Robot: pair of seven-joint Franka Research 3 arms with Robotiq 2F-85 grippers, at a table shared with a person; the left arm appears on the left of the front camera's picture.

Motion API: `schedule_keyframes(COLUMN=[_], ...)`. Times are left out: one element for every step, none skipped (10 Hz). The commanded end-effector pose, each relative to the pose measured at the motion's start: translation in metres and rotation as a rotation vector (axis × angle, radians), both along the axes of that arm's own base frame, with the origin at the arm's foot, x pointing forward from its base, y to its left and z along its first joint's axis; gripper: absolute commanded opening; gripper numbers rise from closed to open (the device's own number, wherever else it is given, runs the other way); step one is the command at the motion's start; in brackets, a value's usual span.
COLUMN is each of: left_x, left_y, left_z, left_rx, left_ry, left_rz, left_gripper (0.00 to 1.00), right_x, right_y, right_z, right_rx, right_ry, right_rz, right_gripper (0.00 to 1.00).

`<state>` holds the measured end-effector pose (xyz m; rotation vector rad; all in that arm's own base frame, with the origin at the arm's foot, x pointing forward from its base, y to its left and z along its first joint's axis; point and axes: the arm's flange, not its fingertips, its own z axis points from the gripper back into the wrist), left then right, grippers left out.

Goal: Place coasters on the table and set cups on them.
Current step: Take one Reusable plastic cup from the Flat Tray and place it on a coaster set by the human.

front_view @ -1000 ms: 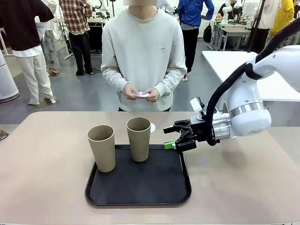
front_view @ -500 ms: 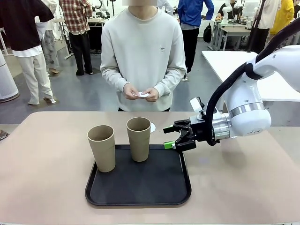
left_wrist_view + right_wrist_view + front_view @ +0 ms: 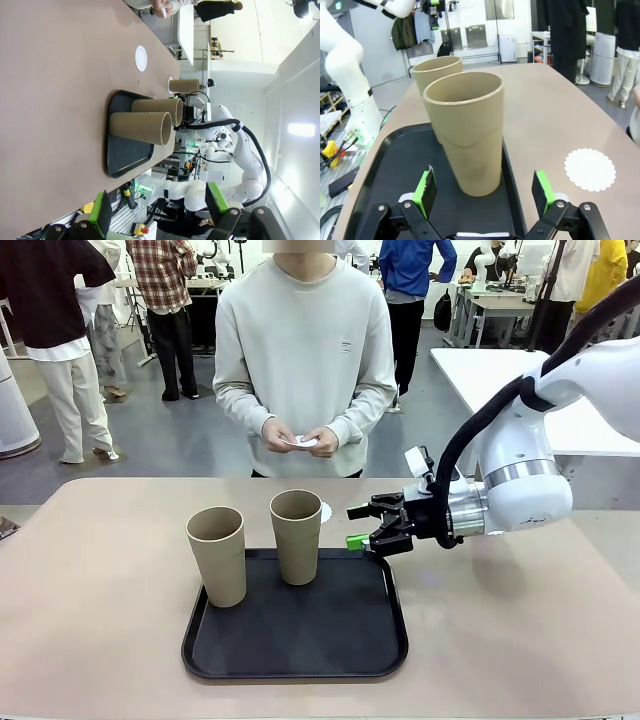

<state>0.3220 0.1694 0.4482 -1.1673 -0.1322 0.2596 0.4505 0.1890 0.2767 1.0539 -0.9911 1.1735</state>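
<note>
Nearest, the left claw hangs back, jaws apart and empty; on the black tray stand a left cup and a rear cup. The right claw hovers level just beside the rear cup, jaws spread and empty, likely lined up to grip its side. Beyond, a coaster lies bare on the table ready for it, and what seems a third cup already stands on another.
</note>
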Motion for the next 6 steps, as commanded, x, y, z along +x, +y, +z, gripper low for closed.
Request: schedule_keyframes(left_x=[0.0,0.0,0.0,0.0,0.0,0.0], left_y=[0.001,0.001,0.001,0.001,0.001,0.001], left_z=[0.002,0.002,0.002,0.002,0.002,0.002], left_rx=[-0.019,-0.019,-0.019,-0.019,-0.019,-0.019], left_ry=[-0.014,-0.014,-0.014,-0.014,-0.014,-0.014], left_rz=[0.002,0.002,0.002,0.002,0.002,0.002], left_gripper=[1.0,1.0,1.0,1.0,1.0,1.0], right_x=[0.014,0.016,0.017,0.017,0.014,0.008], right_y=[0.014,0.018,0.021,0.024,0.026,0.027], right_z=[-0.011,-0.013,-0.016,-0.018,-0.018,-0.018], right_rx=[0.078,0.084,0.088,0.09,0.082,0.054], right_ry=[0.009,0.007,0.017,0.022,0.025,0.016], right_rz=[-0.018,-0.003,0.015,0.045,0.076,0.099], right_gripper=[1.0,1.0,1.0,1.0,1.0,1.0])
